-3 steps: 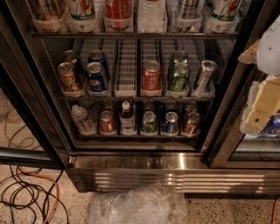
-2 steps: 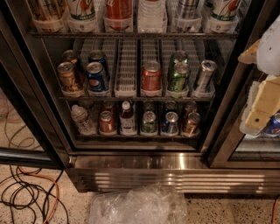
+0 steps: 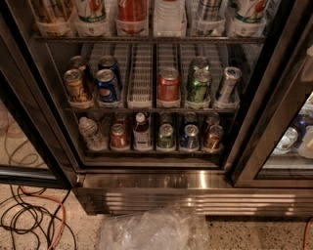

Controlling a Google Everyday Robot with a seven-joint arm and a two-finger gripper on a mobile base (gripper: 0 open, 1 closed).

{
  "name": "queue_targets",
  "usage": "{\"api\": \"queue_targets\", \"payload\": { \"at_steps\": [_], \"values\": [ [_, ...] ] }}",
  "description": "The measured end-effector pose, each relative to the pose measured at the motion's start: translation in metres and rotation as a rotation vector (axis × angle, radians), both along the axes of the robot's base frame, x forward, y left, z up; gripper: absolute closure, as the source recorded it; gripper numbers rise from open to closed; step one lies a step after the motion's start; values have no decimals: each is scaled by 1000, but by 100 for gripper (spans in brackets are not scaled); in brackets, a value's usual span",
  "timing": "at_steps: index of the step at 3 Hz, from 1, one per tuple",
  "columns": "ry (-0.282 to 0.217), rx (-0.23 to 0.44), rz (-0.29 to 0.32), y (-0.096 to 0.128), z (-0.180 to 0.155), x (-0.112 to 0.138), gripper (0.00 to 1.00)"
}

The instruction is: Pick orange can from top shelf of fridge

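Observation:
The fridge (image 3: 195,193) stands with its left section uncovered, and wire racks of drinks show inside. The orange can (image 3: 78,87), coppery brown with a silver lid, stands at the front left of the middle shelf (image 3: 142,73), a wire rack with lane dividers. Another brownish can (image 3: 77,63) stands behind it. On the same rack are a blue can (image 3: 106,85), a red can (image 3: 168,84), green cans (image 3: 199,84) and a silver can (image 3: 227,84). My gripper (image 3: 309,68) shows only as a pale sliver at the right edge, far right of the orange can and outside the shelf.
A rack below holds small cans and bottles, including a coppery can (image 3: 213,136). Bottles fill the rack above (image 3: 132,14). A dark door frame (image 3: 274,107) slants on the right. A crumpled plastic bag (image 3: 154,229) and cables (image 3: 29,219) lie on the floor.
My gripper has moved right, from well inside the picture's right side to almost out of view. The cans and shelves have not moved.

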State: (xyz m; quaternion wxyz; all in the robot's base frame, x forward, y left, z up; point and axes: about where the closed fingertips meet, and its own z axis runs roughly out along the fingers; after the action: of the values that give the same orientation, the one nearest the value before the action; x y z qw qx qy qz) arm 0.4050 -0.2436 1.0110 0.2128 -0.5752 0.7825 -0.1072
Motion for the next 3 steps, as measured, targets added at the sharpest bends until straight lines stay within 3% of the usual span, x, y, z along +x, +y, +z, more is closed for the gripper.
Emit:
{"api": "queue_targets", "payload": {
  "at_steps": [1,2,3],
  "values": [
    [-92,52,-9,4,14,9,0],
    [-93,50,-9,4,15,9,0],
    [-91,139,-19,16,6,10,0]
  ]
}}
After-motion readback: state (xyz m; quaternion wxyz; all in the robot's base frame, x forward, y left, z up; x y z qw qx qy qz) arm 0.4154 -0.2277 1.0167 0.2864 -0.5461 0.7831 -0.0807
